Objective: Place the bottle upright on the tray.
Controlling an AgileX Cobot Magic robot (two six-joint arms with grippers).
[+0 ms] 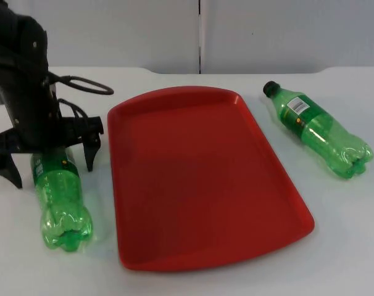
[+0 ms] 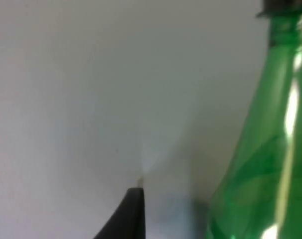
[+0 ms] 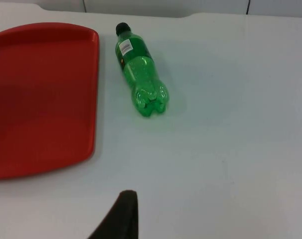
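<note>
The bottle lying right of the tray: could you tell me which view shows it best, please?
The right wrist view: the bottle lies whole, with cap and label, beside the tray. The top view shows it too, more at the edge.

No legible text or labels.

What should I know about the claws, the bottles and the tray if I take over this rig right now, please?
Left claw: open, fingers straddling the left green bottle, which lies on the table left of the red tray; not gripped yet.
Right claw: waiting back from the table, facing the right green bottle, which lies on its side right of the tray.
Done: nothing is on the tray.
Left: close on the left bottle, lift it, stand it upright on the tray; the right bottle is untouched.
</note>
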